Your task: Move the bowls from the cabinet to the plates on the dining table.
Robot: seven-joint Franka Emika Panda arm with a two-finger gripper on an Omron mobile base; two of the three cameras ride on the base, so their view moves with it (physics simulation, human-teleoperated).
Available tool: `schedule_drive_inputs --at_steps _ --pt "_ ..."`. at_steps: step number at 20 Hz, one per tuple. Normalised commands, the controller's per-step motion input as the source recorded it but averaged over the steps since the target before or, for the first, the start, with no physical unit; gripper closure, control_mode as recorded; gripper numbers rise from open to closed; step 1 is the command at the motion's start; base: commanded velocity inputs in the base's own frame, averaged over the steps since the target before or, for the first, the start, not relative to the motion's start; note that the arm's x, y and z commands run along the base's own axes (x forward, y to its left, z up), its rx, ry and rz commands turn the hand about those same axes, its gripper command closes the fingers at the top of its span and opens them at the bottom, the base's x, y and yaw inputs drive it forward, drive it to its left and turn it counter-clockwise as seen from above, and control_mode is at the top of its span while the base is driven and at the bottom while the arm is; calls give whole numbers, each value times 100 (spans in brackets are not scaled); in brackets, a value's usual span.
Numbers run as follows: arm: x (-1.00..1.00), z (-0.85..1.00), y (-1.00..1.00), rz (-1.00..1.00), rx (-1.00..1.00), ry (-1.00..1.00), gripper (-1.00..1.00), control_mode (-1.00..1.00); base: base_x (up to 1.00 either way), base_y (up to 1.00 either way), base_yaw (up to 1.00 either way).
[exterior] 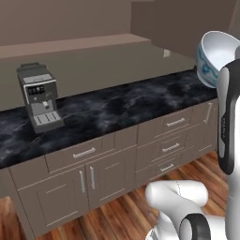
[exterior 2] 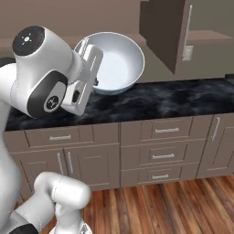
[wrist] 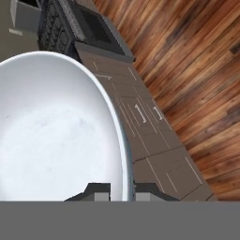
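My gripper is shut on the rim of the deeper white bowl with the blue floral pattern and holds it tilted in the air above the counter. From the left side the bowl shows its blue pattern at the upper right, above my forearm. In the hand view the bowl's white inside is close up, with its rim between the two fingertips of the gripper. The cabinet hangs at the upper right with a door swung open. The plates and the dining table are out of view.
A black marble counter runs along the wall over taupe drawers and doors. A grey coffee machine stands on its left part. A wooden floor lies in front of the units.
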Motion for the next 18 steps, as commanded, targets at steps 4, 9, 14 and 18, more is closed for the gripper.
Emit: schedule_drive_inputs --at_steps 4,9,14,18 --pt "0 0 0 0 0 0 100 100 0 0 -25" --pt "0 0 0 0 0 0 100 100 0 0 -25" --pt "0 0 0 0 0 0 100 100 0 0 -25" --pt "0 0 0 0 0 0 100 100 0 0 -25"
